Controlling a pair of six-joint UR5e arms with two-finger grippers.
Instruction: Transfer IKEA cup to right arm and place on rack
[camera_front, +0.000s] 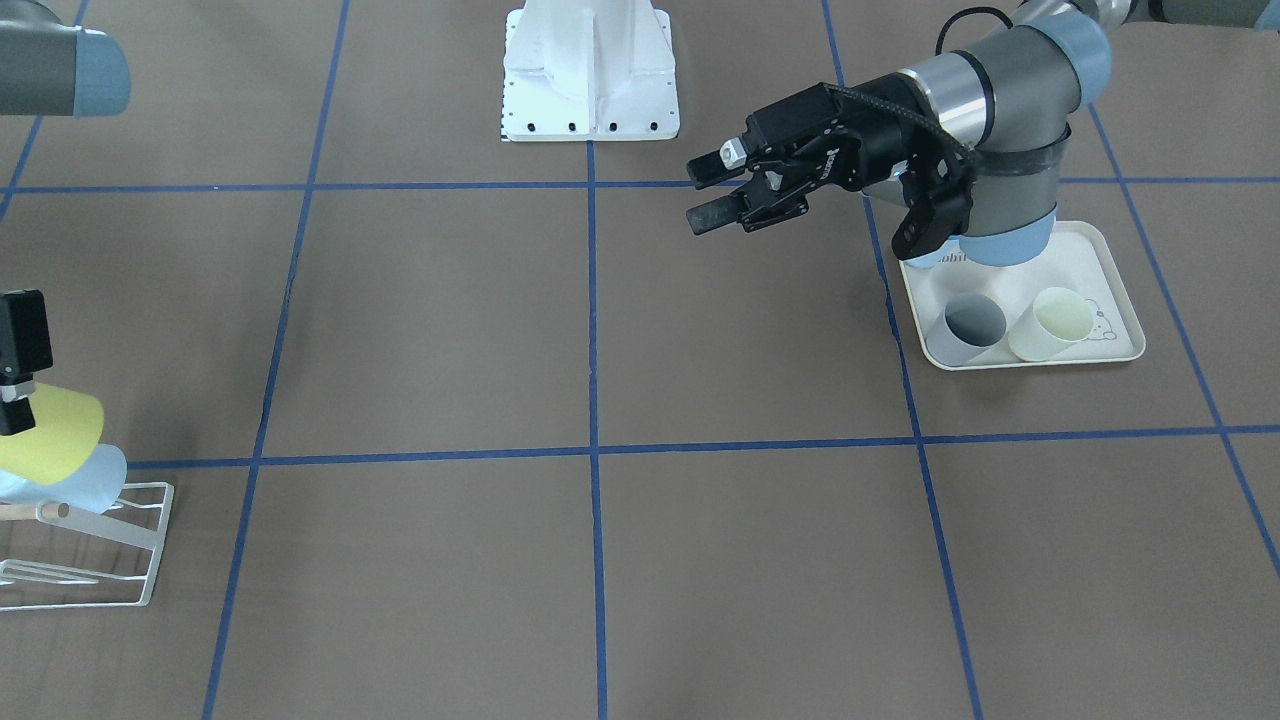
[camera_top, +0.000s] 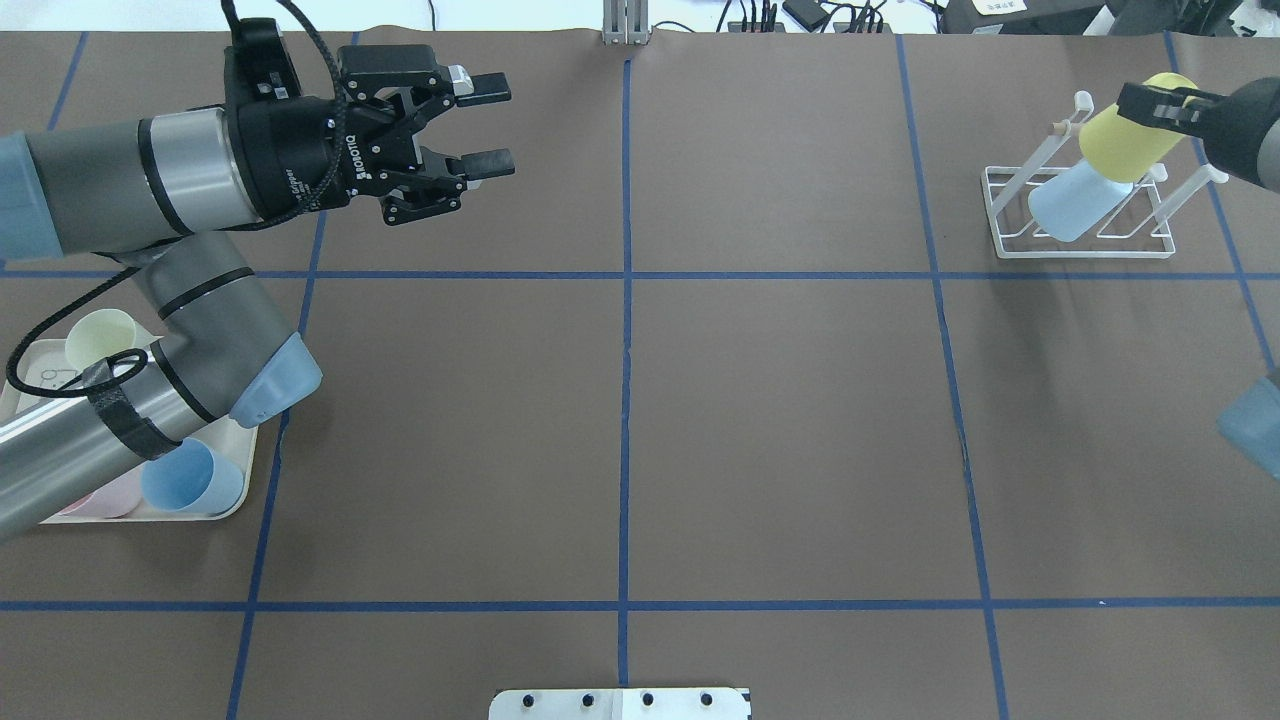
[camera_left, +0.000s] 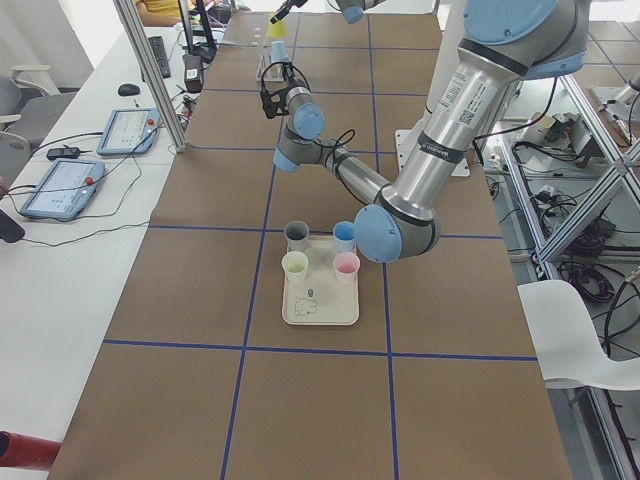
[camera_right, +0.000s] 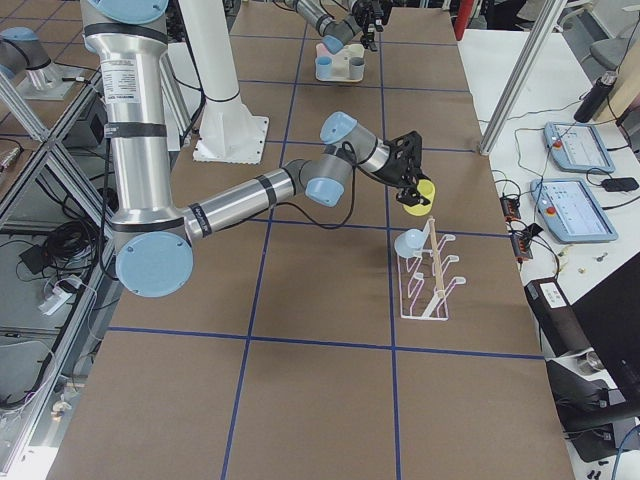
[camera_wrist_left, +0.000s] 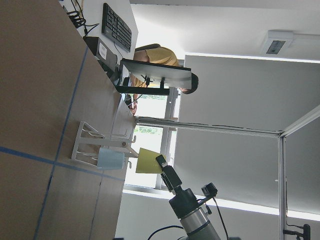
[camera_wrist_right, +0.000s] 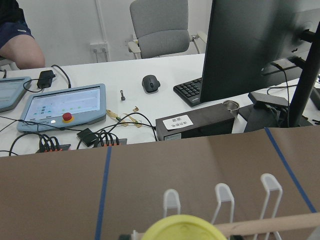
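Observation:
The IKEA cup (camera_top: 1128, 142) is yellow and lies tilted, held over the white wire rack (camera_top: 1010, 215) at the table's far right. My right gripper (camera_top: 1160, 104) is shut on it. A light blue cup (camera_top: 1070, 203) rests on the rack just beneath it. The front-facing view shows the yellow cup (camera_front: 55, 435) touching or nearly touching the blue cup (camera_front: 95, 478) above the rack (camera_front: 130, 560). In the right wrist view the cup (camera_wrist_right: 182, 229) fills the lower edge in front of the rack's prongs (camera_wrist_right: 222, 192). My left gripper (camera_top: 497, 125) hangs open and empty at the far left.
A cream tray (camera_top: 225, 505) at the left holds a cream cup (camera_top: 100, 335), a blue cup (camera_top: 190, 480) and a pink cup (camera_top: 100, 500), partly under my left arm. The white robot base (camera_front: 590, 80) stands at the middle of the table's near edge. Desks with monitors lie beyond the far edge.

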